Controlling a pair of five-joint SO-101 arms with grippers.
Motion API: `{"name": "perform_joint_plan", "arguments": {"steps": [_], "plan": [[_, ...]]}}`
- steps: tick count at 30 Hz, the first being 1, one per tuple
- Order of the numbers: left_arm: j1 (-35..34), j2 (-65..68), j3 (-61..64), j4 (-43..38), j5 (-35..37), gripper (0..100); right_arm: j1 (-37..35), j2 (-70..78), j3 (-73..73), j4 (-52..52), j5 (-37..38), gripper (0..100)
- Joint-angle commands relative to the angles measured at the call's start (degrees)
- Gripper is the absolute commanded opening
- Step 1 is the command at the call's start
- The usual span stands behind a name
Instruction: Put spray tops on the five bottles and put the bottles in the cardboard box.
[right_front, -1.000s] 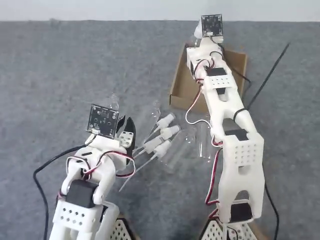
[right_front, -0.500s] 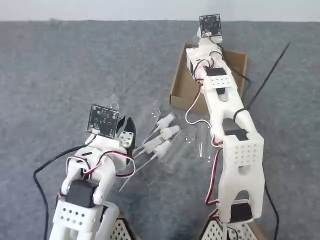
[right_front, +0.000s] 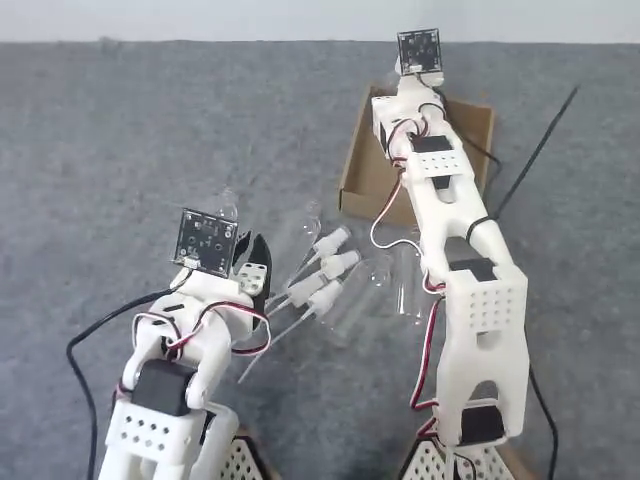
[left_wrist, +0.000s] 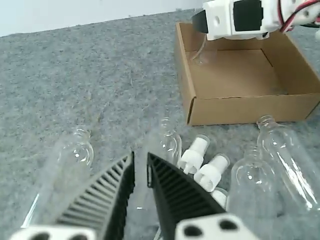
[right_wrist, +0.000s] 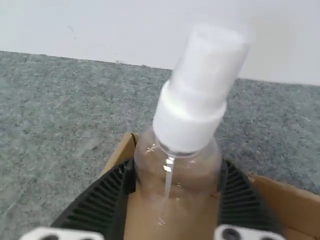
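now the right hand (right_wrist: 175, 175), opening around a capped bottle (right_wrist: 186, 155), hangs over the cardboard box (left_wrist: 240, 107); next probably backing away. left hand (left_wrist: 140, 165) barely parted, empty.

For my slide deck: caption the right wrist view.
Right gripper releases a spray-topped bottle in the cardboard box.

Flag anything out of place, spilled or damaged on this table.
Nothing stands out. The uncapped bottles and loose spray tops lie on their sides on the carpet, none visibly broken or leaking. The right gripper is releasing a capped bottle in the cardboard box.
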Motion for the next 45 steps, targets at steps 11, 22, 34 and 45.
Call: {"name": "perform_joint_plan", "arguments": {"steps": [11, 22, 34, 45], "plan": [[0.26, -1.05, -0.48, -0.09, -0.44, 3, 0.22, -3.74, -4.57, 0.57, 0.53, 29.7], [0.26, -1.05, -0.48, -0.09, -0.44, 3, -0.04, -13.76, -5.19, 5.93, 0.35, 29.7], [-1.93, -1.05, -0.4, -0.7, -0.44, 3, -0.57, -28.7, -5.19, 28.7, 0.26, 29.7], [-3.43, -1.05, 0.04, -1.76, -0.35, 3, -0.48, -38.55, -4.92, 67.82, 0.7, 29.6]]}}
